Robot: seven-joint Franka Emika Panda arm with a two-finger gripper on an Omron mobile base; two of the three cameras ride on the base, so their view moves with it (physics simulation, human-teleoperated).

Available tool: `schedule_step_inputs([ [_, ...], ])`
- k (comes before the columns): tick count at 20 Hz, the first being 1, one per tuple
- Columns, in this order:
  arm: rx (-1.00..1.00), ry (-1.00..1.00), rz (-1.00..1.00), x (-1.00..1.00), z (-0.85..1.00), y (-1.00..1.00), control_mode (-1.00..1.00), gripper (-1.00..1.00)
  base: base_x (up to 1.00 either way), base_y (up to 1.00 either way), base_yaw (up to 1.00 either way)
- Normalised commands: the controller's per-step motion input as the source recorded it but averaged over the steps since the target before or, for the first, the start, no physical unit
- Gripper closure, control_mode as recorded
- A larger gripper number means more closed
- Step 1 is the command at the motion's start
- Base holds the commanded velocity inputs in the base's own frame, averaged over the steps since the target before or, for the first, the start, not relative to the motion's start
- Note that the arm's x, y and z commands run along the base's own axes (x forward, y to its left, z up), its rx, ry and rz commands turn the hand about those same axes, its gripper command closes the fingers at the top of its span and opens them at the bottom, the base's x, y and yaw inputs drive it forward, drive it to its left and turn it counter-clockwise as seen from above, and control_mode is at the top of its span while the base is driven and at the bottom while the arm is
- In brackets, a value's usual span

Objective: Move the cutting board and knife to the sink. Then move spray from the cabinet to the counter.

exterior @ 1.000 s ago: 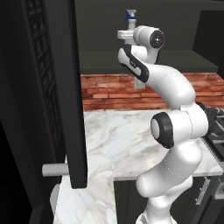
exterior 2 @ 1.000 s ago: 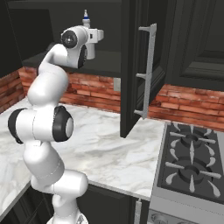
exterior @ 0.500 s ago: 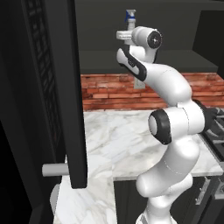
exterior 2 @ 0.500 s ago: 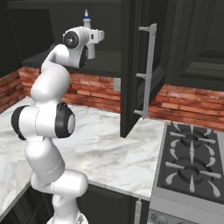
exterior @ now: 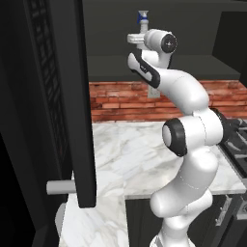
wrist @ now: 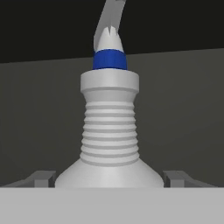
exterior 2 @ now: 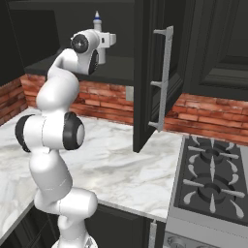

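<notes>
Spray bottle [wrist: 110,131] in cabinet [exterior 2: 116,70] looks light, rigid, smooth plastic; gripper [wrist: 109,177] fingers stand apart flanking its shoulder — grip low on the body, below the ribbed neck.

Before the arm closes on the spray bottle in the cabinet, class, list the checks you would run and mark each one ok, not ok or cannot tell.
1. Spray upright in the cabinet: ok.
2. Spray centred between the fingertips: ok.
3. Gripper open, with gaps beside the bottle: ok.
4. Cabinet door swung clear: ok.
5. Counter bare for set-down: ok.
6. Pads touching the bottle: cannot tell.
</notes>
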Motion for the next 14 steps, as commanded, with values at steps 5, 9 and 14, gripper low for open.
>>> schedule_step_inputs([
  [5,0.00,0.00,0.00,0.03,-0.04,0.00,-1.00,1.00,0.00,0.00,0.00],
  [9,0.00,0.00,0.00,-0.10,-0.04,0.00,-1.00,1.00,0.00,0.00,0.00],
  [14,0.00,0.00,0.00,-0.53,0.00,0.00,-1.00,1.00,0.00,0.00,0.00],
])
